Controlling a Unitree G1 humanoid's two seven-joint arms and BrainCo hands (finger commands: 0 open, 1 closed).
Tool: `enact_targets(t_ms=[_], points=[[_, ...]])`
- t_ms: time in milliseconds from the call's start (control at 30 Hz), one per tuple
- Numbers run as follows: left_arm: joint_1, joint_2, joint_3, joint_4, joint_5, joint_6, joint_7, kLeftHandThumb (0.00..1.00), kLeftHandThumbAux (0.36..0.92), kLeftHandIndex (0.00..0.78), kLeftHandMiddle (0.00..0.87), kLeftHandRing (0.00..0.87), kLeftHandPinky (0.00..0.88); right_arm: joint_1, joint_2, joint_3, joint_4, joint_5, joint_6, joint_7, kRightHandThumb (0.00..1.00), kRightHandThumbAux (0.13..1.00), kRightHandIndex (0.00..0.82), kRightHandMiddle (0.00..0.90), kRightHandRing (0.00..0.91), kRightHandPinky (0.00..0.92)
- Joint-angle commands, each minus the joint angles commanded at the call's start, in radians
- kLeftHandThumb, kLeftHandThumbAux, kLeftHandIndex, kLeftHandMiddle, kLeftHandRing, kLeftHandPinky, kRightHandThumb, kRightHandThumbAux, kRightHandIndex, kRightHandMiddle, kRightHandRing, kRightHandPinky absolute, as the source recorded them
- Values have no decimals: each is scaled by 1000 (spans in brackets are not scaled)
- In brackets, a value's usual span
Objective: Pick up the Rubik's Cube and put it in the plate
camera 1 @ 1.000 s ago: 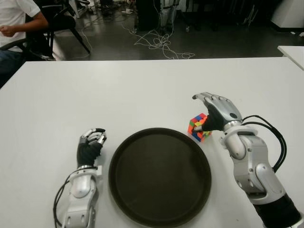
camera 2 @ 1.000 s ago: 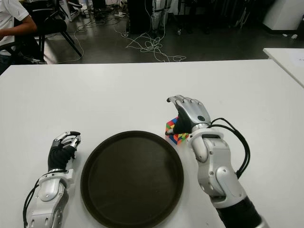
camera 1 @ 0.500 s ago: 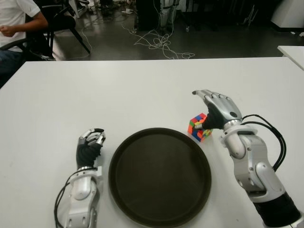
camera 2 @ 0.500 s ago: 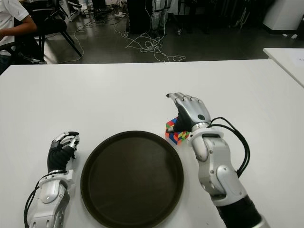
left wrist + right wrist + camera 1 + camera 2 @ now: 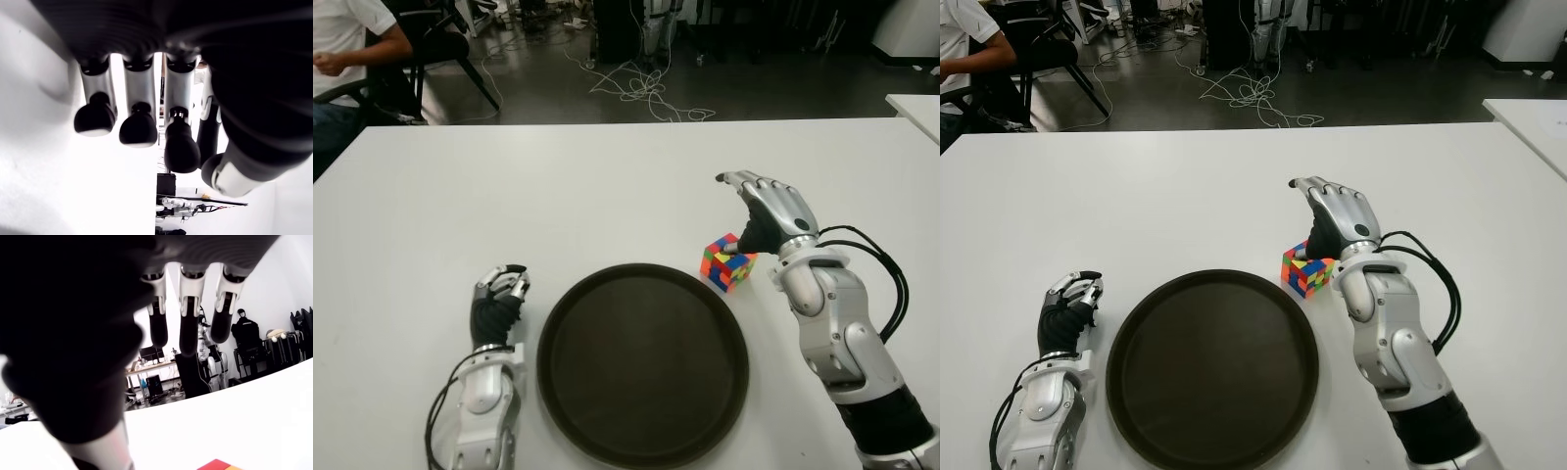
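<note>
Right of the round dark brown plate (image 5: 643, 364), the robot's silver and black right hand (image 5: 770, 213) hung with its fingers (image 5: 188, 316) stretched out straight and apart, gripping nothing. It was poised just above and slightly beyond the small multicoloured Rubik's Cube (image 5: 726, 262), with the palm turned down toward it; whether the thumb brushed the cube's far edge could not be told from where I stood. The cube sat on the white table (image 5: 558, 186), just off the plate's far right rim, close beside it but not inside it. Orange, green, blue and yellow squares showed on its upper and nearer faces. From the wrist camera only a sliver of a red and yellow corner (image 5: 218, 465) peeked in below the outstretched digits.

On the plate's opposite side, the robot's left hand (image 5: 498, 294) showed near the left rim, fingers curled in on themselves with nothing between them; its own wrist view showed the black fingertips (image 5: 138, 129) bent over bare white surface. The plate itself held nothing.

Black cables (image 5: 871, 257) looped from the right forearm beside the plate's right edge. Beyond the table, far from the plate, a tangle of white cords (image 5: 641, 88) lay on the dark floor, and a seated person in a white shirt (image 5: 347, 39) was partly visible at the far left corner.
</note>
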State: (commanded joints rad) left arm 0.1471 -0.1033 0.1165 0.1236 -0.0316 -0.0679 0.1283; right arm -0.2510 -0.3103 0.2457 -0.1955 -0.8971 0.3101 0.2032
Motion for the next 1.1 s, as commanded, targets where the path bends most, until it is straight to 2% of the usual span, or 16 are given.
enact_targets(t_ms=[233,833,1100], points=[[4,2,-2,-6,-1,6,-6,711,705,444,794,823,824,-24,-6,-4,45,30,0,10,39,985,304,278,279,332],[14,-12,-4,-31,-3,15,3,710,705,444,789,819,822,-63,-1,14,145,39,37,11,0,964,284,276,293,354],[14,-13,-5,-33,-1,15,5,711,705,444,786,816,819,-79,4,27,193,41,52,5,0,965,371,339,348,413]])
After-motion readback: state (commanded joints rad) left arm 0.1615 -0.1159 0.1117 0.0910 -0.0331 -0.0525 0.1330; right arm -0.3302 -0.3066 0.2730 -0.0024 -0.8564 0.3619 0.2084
